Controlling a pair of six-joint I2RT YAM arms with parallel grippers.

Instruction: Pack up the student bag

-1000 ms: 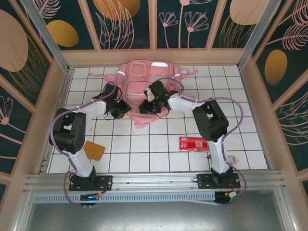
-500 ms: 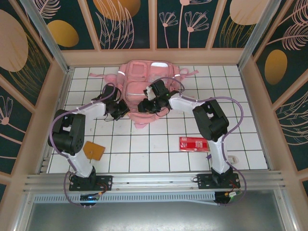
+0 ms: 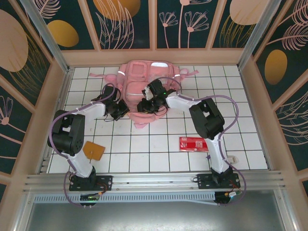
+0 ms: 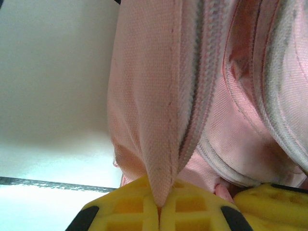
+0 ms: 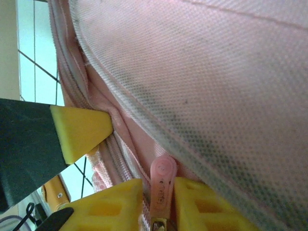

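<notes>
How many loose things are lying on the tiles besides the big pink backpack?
3: an orange-brown flat piece at near left, a red packet right of centre, and a small pale item toward the near right edge. More may hide under the pink backpack.

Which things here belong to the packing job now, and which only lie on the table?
In use: bag, left gripper pinching its fabric, right gripper pinching the zip pull.
Lying untouched: red packet, orange card, small white piece; perhaps to be packed later.
</notes>
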